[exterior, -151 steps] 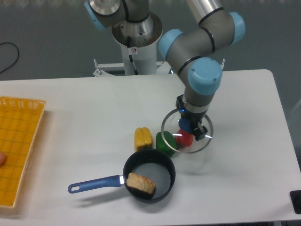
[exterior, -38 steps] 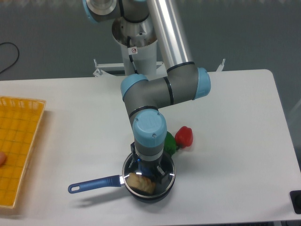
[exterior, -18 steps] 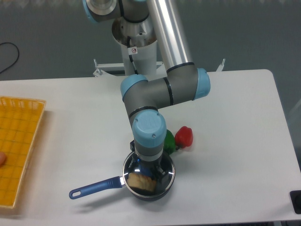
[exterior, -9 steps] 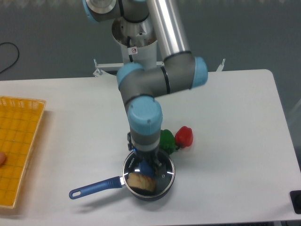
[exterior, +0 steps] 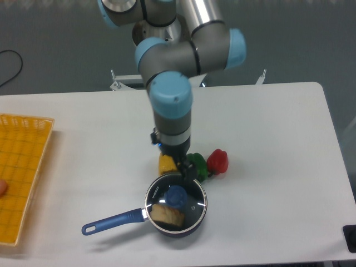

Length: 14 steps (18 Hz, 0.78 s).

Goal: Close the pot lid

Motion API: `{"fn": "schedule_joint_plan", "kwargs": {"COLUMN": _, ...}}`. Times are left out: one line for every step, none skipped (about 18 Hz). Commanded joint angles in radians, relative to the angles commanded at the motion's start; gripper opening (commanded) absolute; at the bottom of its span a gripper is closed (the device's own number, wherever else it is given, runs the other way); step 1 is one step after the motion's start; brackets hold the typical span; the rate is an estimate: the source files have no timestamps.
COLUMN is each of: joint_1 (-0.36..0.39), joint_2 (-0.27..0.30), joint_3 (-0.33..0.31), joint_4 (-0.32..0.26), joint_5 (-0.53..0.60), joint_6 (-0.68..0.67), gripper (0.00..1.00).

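- Camera view from the fixed spot shows the grey and light-blue robot arm [exterior: 171, 94] reaching down over the white table [exterior: 278, 139], with its black two-finger gripper [exterior: 182, 168] hanging above the far rim of the pot.
- Its fingers hold nothing; how far apart they stand I cannot tell, since the wrist hides most of them from here.
- Just below and in front of the gripper, the round transparent glass lid [exterior: 176, 200] with its thin metal rim sits flat on top of the small dark blue-black saucepan [exterior: 177, 229], covering it.
- The lid's blue centre knob [exterior: 176, 195] stands free of the fingers.
- Through the glass a tan piece of bread-like food [exterior: 165, 214] shows inside the pan.
- The pan's long blue handle [exterior: 111, 221] points toward the left and slightly forward.
- Behind the pan, partly hidden by the gripper, a yellow bell pepper [exterior: 166, 163], a green bell pepper [exterior: 197, 166] and a red bell pepper [exterior: 218, 161] stand in a row, close together.
- Well apart, at the table's left edge, lies an orange-yellow mesh tray [exterior: 19, 172].
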Motion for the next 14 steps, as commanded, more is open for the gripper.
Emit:
{"fn": "schedule_joint_plan", "kwargs": {"joint_1": 0.015, "joint_2": 0.005, "joint_3": -0.002, "joint_4": 0.0, "joint_5": 0.0, "joint_6": 0.063, "gripper": 1.0}}
{"fn": "schedule_joint_plan", "kwargs": {"joint_1": 0.04, "joint_2": 0.015, "joint_3": -0.002, "joint_4": -0.002, "joint_5": 0.002, "joint_6": 0.115, "gripper": 1.0}}
{"fn": "schedule_joint_plan", "kwargs": {"joint_1": 0.066, "joint_2": 0.02, "joint_3": -0.008, "joint_4": -0.002, "joint_5": 0.0, "joint_6": 0.16, "gripper": 1.0}}
{"fn": "schedule_joint_plan", "kwargs": {"joint_1": 0.084, "joint_2": 0.022, "joint_3": -0.008, "joint_4": -0.002, "joint_5": 0.0, "joint_6": 0.194, "gripper": 1.0}}
{"fn": "schedule_joint_plan", "kwargs": {"joint_1": 0.104, "joint_2": 0.02, "joint_3": -0.008, "joint_4": 0.0, "joint_5": 0.0, "joint_6": 0.212, "gripper": 1.0}}
{"fn": "schedule_joint_plan", "kwargs": {"joint_1": 0.129, "joint_2": 0.02, "joint_3": -0.008, "joint_4": -0.003, "joint_5": 0.0, "joint_6": 0.226, "gripper": 1.0}}
{"fn": "schedule_joint_plan", "kwargs": {"joint_1": 0.15, "joint_2": 0.02, "joint_3": -0.008, "joint_4": -0.002, "joint_5": 0.002, "joint_6": 0.243, "gripper": 1.0}}
{"fn": "schedule_joint_plan", "kwargs": {"joint_1": 0.167, "joint_2": 0.02, "joint_3": -0.008, "joint_4": -0.002, "joint_5": 0.002, "joint_6": 0.272, "gripper": 1.0}}
{"fn": "schedule_joint_plan", "kwargs": {"joint_1": 0.181, "joint_2": 0.018, "joint_3": -0.008, "joint_4": -0.002, "joint_5": 0.005, "joint_6": 0.313, "gripper": 1.0}}
{"fn": "schedule_joint_plan", "kwargs": {"joint_1": 0.193, "joint_2": 0.017, "joint_3": -0.008, "joint_4": -0.002, "joint_5": 0.005, "joint_6": 0.349, "gripper": 1.0}}
{"fn": "schedule_joint_plan", "kwargs": {"joint_1": 0.204, "joint_2": 0.011, "joint_3": -0.008, "joint_4": 0.0, "joint_5": 0.005, "joint_6": 0.369, "gripper": 1.0}}
{"fn": "schedule_joint_plan", "kwargs": {"joint_1": 0.209, "joint_2": 0.008, "joint_3": -0.009, "joint_4": 0.005, "joint_5": 0.005, "joint_6": 0.372, "gripper": 1.0}}
{"fn": "schedule_joint_plan", "kwargs": {"joint_1": 0.21, "joint_2": 0.0, "joint_3": -0.009, "joint_4": 0.008, "joint_5": 0.003, "joint_6": 0.373, "gripper": 1.0}}
{"fn": "schedule_joint_plan", "kwargs": {"joint_1": 0.21, "joint_2": -0.009, "joint_3": -0.009, "joint_4": 0.011, "joint_5": 0.005, "joint_6": 0.372, "gripper": 1.0}}
